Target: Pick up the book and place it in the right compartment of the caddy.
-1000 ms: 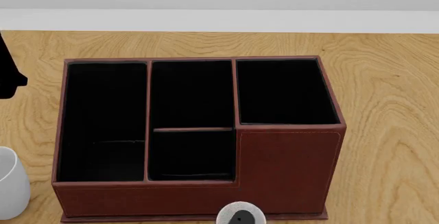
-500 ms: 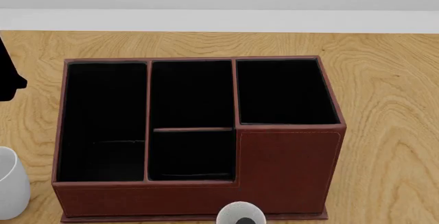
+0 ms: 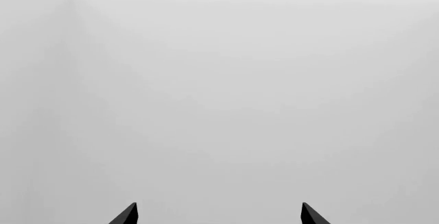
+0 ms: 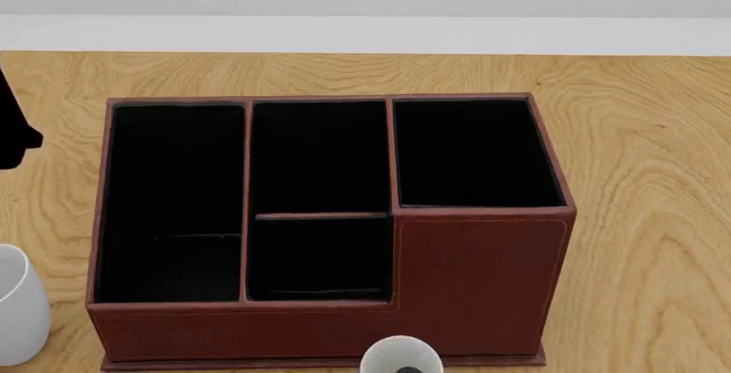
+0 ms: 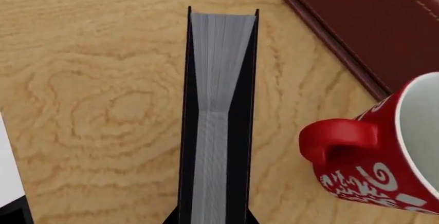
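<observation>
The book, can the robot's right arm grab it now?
Probably yes. In the right wrist view the book stands on edge straight ahead of the right gripper, whose tips sit either side of it. The red mug stands close beside it but apart, so the way looks free.

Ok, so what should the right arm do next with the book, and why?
Probably close the right end effector on the book: its fingertips show just outside both covers, though contact is unclear. The red mug stands close beside, so avoid shifting sideways.
</observation>
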